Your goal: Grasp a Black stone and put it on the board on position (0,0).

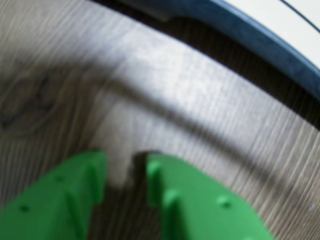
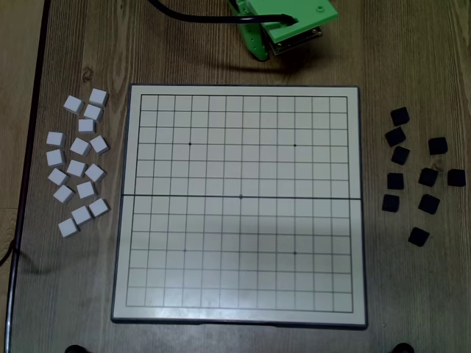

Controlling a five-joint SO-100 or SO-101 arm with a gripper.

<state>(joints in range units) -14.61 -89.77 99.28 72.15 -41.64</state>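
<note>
Several black square stones [image 2: 416, 176] lie loose on the wooden table, right of the board in the overhead view. The board [image 2: 243, 243] is a white grid with a dark rim and no stones on it. Its dark rim [image 1: 260, 35] crosses the top right of the wrist view. My green arm [image 2: 287, 26] sits folded beyond the board's far edge, well away from the black stones. In the wrist view my gripper [image 1: 126, 162] hangs over bare wood with a narrow gap between its green fingers [image 1: 175, 200] and nothing between them. The wrist view is blurred.
Several white square stones [image 2: 77, 169] lie on the table left of the board in the overhead view. A black cable [image 2: 199, 18] runs to the arm along the far edge. The table's left edge [image 2: 33, 147] shows as a dark line.
</note>
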